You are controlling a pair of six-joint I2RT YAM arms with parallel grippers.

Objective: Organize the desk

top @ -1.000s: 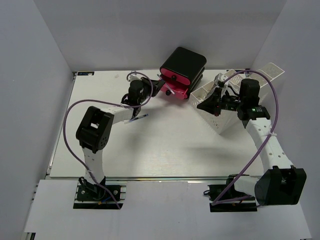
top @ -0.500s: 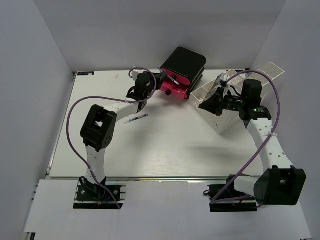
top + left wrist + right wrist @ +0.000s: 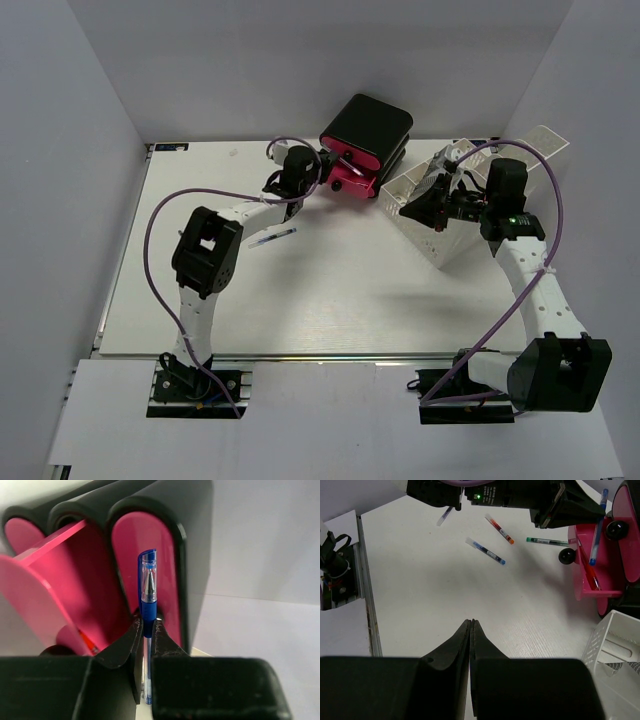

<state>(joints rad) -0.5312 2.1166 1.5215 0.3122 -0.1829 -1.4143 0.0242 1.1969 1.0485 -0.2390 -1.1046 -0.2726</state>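
1. Left gripper [image 3: 148, 625] pinches a blue capped plastic pen [image 3: 148, 587] at the black-and-pink plastic drawer unit [image 3: 167, 555]; I judge stowing is under way
2. Several thin pens [image 3: 485, 550] lie loose on the large white matte desk [image 3: 330, 300], all left to do
3. Right gripper [image 3: 471, 625] fingers pressed together, empty, desk below them

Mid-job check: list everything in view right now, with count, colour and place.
desk: one, white, under everything
drawer unit: one, black and pink, far edge, a pink drawer open
perforated tray: one, white, right side
loose pens: four, red, green, two bluish, on the desk near the left arm
red pen: one, in the open drawer
blue pen: one, held roughly level
left gripper: shut on blue pen, at the drawer unit
right gripper: shut, empty, above the desk
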